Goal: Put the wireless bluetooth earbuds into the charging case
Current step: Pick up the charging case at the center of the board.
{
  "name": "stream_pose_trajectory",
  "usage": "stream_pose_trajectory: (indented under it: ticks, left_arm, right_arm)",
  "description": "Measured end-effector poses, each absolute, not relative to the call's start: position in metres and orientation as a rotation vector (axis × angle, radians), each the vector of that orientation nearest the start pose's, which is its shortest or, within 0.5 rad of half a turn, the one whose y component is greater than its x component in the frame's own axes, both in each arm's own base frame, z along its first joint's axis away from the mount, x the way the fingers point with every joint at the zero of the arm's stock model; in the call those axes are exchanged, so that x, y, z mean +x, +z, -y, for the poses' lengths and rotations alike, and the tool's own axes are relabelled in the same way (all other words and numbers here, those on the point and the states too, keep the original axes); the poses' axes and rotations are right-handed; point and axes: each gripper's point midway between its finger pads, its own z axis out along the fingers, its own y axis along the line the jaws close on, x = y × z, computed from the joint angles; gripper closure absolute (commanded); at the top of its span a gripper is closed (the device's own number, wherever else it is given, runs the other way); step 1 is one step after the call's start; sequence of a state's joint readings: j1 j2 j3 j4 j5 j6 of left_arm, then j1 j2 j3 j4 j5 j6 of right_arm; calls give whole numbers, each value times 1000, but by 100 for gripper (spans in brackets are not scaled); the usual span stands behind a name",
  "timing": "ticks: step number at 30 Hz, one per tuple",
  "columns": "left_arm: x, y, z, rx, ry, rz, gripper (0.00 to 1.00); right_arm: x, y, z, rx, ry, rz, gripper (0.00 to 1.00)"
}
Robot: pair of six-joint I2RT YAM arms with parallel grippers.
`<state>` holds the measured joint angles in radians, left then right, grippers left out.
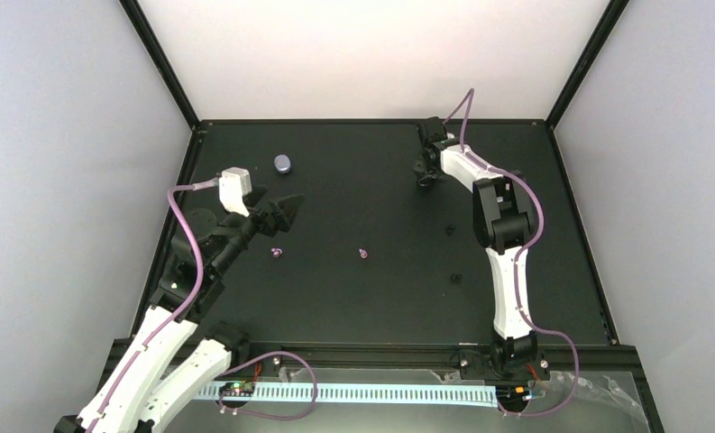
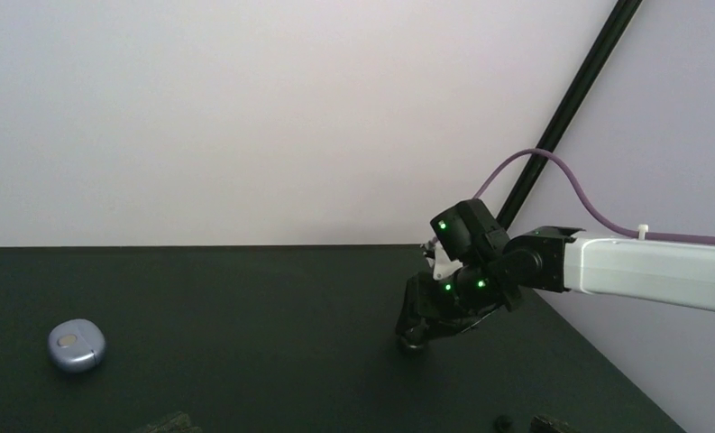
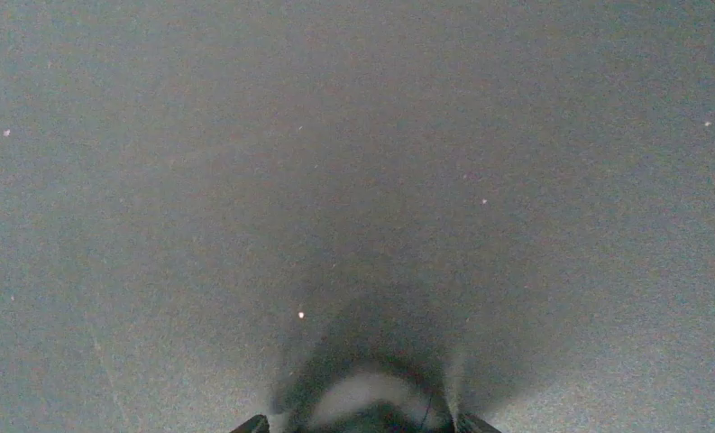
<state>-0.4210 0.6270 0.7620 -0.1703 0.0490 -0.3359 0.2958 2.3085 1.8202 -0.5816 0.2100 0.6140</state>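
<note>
Earbuds (image 1: 277,253): both lilac buds lie loose on the black table (image 1: 516,298). One is just beside the left arm's forearm, the second (image 1: 364,254) is near mid-table, and the two are well apart.

Charging case (image 1: 283,163): it sits at the far left of the table, apart from both buds and both grippers. As far as we can see from the left wrist camera, the lid is down.

Left gripper (image 1: 288,210): it hovers between the case and the nearer bud, jaws spread wide.

Right gripper (image 1: 423,178): it is at the far side of the table, tips down at the surface. Its wrist camera gives only blurred tabletop and a pale smear between the finger ends. We cannot tell whether the jaws are spread or pinching anything.

Two small black objects (image 1: 450,230) (image 1: 456,277) lie near the right arm.
</note>
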Motion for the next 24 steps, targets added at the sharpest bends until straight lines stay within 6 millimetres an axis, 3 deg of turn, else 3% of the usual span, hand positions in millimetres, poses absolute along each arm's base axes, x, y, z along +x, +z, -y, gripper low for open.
stream_pose_trajectory:
  ticks: [8, 17, 21, 24]
  left_arm:
    - [256, 354, 125, 113, -629, -1630, 1]
    - [253, 358, 127, 123, -641, -1618, 1]
    - [252, 357, 128, 132, -650, -1618, 1]
    - [251, 357, 130, 139, -656, -1617, 1]
  right_arm:
    - [522, 32, -144, 356, 8, -2586, 51]
    - [471, 30, -154, 238, -13, -2632, 55]
    - [448, 31, -158, 192, -23, -2646, 37]
    - [447, 35, -162, 189, -19, -2633, 26]
